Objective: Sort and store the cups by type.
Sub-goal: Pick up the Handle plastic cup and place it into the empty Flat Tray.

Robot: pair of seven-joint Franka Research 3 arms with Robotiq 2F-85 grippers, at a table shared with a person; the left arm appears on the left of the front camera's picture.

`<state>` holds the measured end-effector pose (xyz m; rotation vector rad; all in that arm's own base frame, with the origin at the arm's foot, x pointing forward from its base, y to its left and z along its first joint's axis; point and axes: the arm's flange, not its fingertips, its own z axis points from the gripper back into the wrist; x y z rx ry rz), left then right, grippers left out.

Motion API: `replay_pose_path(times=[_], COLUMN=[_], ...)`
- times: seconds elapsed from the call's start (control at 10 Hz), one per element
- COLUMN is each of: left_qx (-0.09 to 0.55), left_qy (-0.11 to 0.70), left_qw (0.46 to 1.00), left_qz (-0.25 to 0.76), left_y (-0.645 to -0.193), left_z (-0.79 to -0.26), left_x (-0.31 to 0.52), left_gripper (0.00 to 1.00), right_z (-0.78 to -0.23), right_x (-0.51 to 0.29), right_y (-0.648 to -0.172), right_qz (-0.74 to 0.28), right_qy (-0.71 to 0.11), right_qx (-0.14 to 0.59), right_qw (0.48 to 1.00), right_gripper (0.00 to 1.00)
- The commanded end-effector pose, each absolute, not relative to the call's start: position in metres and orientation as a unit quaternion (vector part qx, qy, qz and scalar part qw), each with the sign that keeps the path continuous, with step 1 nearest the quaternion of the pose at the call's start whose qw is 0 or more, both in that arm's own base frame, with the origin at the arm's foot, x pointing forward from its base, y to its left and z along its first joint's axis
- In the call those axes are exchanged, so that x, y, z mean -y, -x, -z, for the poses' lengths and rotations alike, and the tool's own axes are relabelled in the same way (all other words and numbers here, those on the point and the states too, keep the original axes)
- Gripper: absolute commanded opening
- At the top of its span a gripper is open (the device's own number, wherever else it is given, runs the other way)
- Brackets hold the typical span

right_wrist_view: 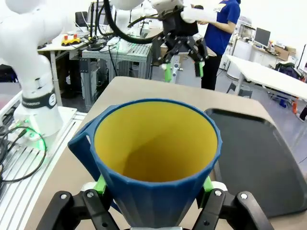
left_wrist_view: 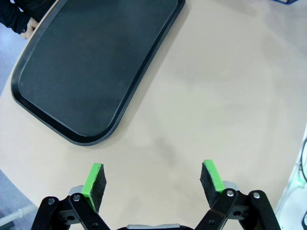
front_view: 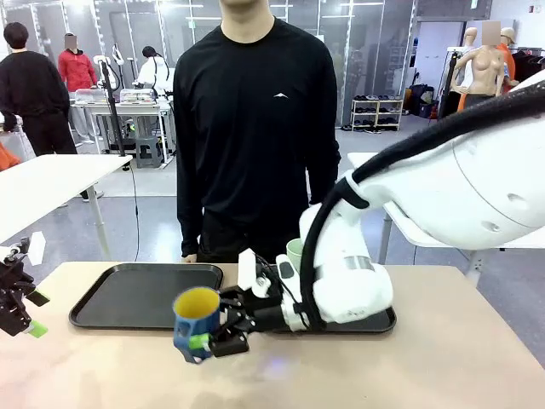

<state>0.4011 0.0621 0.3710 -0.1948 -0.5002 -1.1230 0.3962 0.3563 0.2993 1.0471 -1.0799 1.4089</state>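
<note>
Nearest, centre-front of the table [front_view: 443, 358]: right gripper [front_view: 213, 342] is clamped on the dark blue mug [front_view: 195, 322], fingers closed against its sides low on the body. Mug is lifted off the tabletop, tilted, yellow inside facing up and toward the near side. In the right wrist view the mug [right_wrist_view: 156, 158] sits between the green pads [right_wrist_view: 100, 184], handle to picture left, rim up. Right arm reaches in from the right and crosses to the middle.

Near left edge: left gripper [front_view: 19, 311] hangs w/ jaws wide apart, nothing between them. Left wrist view shows the left gripper [left_wrist_view: 153, 179] spread over bare tabletop, both green pads free, w/ the corner of the left tray [left_wrist_view: 91, 72] just beyond.

Mid table: left tray [front_view: 145, 294], black, lies flat, left of centre, just behind the mug. Right tray [front_view: 379, 322], also black, lies right of centre, mostly hidden by the right arm.

Behind the arm's wrist: mint-green tumbler [front_view: 295, 253], only its rim and upper wall visible; whether it stands on the right tray can't tell.

Far side: person [front_view: 255, 128] in black long-sleeve top stands at the table edge, arms down.
</note>
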Motion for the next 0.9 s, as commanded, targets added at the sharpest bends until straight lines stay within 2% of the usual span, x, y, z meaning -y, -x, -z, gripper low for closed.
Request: replay_pose_path(times=[0.0, 0.4, 0.5, 0.8], left_qx=[0.231, 0.231, 0.231, 0.231], left_qy=[0.083, 0.083, 0.083, 0.083], left_qw=[0.818, 0.818, 0.818, 0.818], left_qz=[0.520, 0.520, 0.520, 0.520], left_y=[-0.401, -0.401, -0.401, -0.401], left_z=[-0.370, -0.370, -0.370, -0.370], left_x=[-0.061, -0.061, -0.061, -0.061], left_gripper=[1.00, 1.00, 1.00, 1.00], right_z=[-0.316, -0.345, -0.342, -0.342], right_x=[-0.388, -0.433, -0.409, -0.409], right_y=[-0.423, -0.457, -0.442, -0.442], right_qz=[-0.578, -0.539, -0.559, -0.559], right_qy=[-0.440, -0.453, -0.453, -0.453], right_qx=[0.446, 0.469, 0.467, 0.467], right_qw=[0.522, 0.533, 0.514, 0.514], right_gripper=[0.52, 0.52, 0.52, 0.52])
